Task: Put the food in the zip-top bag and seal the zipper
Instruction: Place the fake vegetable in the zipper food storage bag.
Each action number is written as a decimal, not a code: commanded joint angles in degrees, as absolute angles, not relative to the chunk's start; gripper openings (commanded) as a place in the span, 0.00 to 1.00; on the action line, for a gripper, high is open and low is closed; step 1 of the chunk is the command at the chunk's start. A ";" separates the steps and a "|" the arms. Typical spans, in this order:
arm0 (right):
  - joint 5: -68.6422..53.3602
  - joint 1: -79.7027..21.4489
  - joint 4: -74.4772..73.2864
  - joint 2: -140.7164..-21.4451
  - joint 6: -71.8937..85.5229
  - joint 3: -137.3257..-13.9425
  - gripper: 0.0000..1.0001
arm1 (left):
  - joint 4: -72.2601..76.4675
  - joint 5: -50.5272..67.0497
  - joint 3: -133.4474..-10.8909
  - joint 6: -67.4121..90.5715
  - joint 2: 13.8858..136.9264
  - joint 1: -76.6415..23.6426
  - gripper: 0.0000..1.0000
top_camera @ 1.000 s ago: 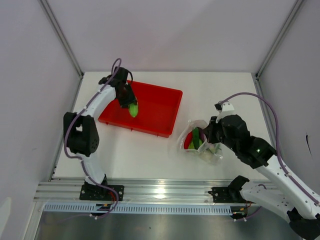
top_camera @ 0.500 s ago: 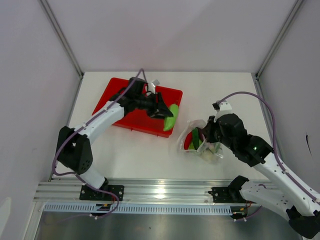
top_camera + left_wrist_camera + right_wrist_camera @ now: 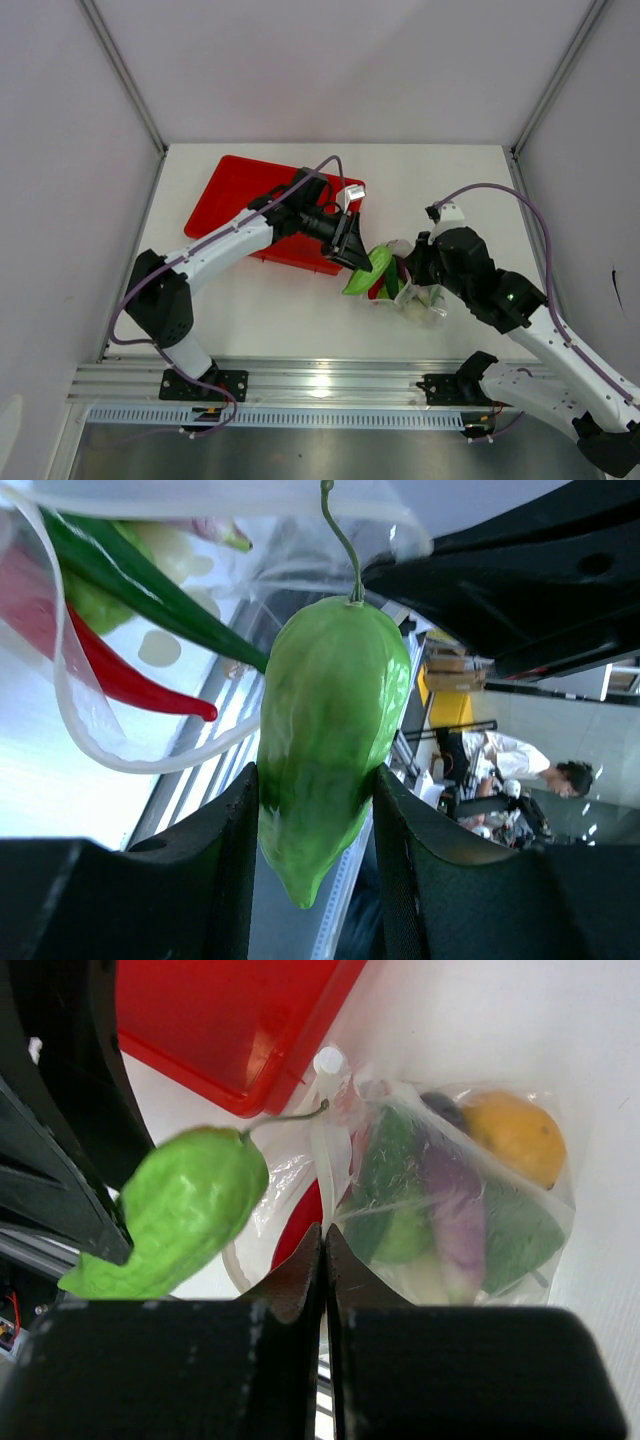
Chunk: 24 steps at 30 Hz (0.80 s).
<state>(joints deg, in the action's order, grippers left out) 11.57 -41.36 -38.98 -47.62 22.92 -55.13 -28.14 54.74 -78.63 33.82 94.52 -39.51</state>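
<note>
My left gripper (image 3: 358,262) is shut on a light green pepper (image 3: 368,270), also in the left wrist view (image 3: 325,730) and the right wrist view (image 3: 175,1210), and holds it at the open mouth of the clear zip-top bag (image 3: 412,285). My right gripper (image 3: 408,270) is shut on the bag's rim (image 3: 330,1175), holding the mouth open. Inside the bag I see a red chili (image 3: 120,675), a dark green chili (image 3: 150,595), a purple eggplant (image 3: 455,1210), a yellow lemon (image 3: 515,1135) and other green pieces. The zipper strip runs along the rim, barely visible.
The red tray (image 3: 240,190) lies at the back left, with no food showing in its visible part, partly covered by my left arm. The bag's far side is near the table's right part. Metal rails run along the near edge (image 3: 320,385).
My left arm has carried the green pepper from the red tray rightward to the bag's mouth. My right gripper and the bag have stayed in place.
</note>
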 commanded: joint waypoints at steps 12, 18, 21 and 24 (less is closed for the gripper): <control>10.46 -41.05 -37.88 -47.20 21.45 -56.60 0.00 | -33.56 59.59 -83.93 29.80 102.12 -44.30 0.01; 6.52 -41.13 -38.76 -47.20 19.25 -57.04 0.00 | -28.84 62.31 -83.14 34.44 105.20 -44.38 0.01; 3.00 -41.40 -38.94 -47.90 18.90 -56.43 0.00 | -26.90 63.19 -85.53 37.17 106.69 -44.38 0.01; 2.37 -42.10 -38.41 -46.94 19.25 -55.29 0.00 | -21.46 64.77 -86.31 42.52 108.19 -44.30 0.01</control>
